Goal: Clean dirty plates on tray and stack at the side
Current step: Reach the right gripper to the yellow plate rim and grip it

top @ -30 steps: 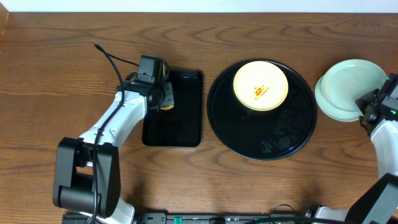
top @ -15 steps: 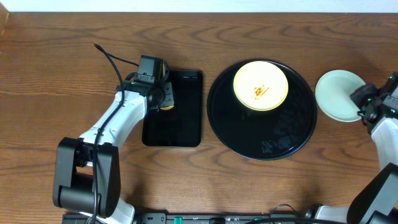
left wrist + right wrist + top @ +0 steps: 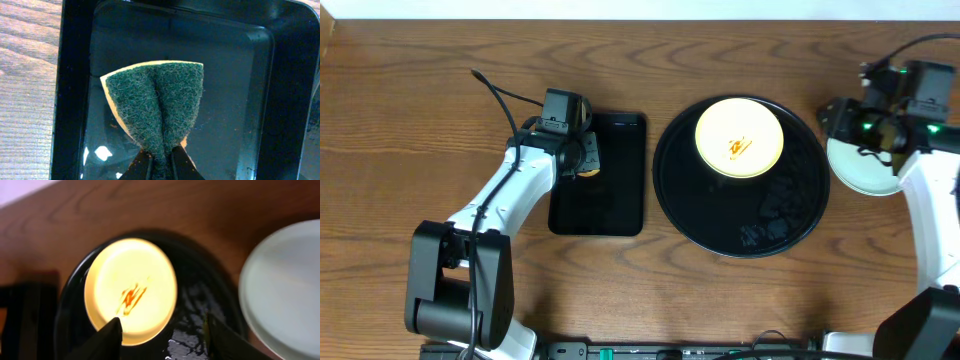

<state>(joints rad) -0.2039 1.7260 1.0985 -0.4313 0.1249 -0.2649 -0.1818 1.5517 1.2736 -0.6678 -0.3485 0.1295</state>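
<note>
A pale yellow plate [image 3: 739, 137] with an orange smear lies in the back half of the round black tray [image 3: 740, 235]. The right wrist view shows the same plate [image 3: 131, 290] on the tray [image 3: 197, 305]. A pale mint green plate [image 3: 865, 172] rests on the bare wood right of the tray, and a second rim shows under it [image 3: 285, 285]. My right gripper [image 3: 842, 128] hovers over the gap between tray and mint plates. It [image 3: 162, 322] is open and holds nothing. My left gripper [image 3: 160, 159] is shut on a folded green sponge [image 3: 160, 100].
The sponge and my left gripper [image 3: 588, 160] hang over a rectangular black tray [image 3: 615, 200] left of the round one. A black cable [image 3: 495, 95] trails behind the left arm. Bare wood lies in front of both trays and at the far left.
My right gripper has opened and let go of the mint plate, which now sits squarely on the other. The right arm then rose and swung toward the back. The left arm has not moved.
</note>
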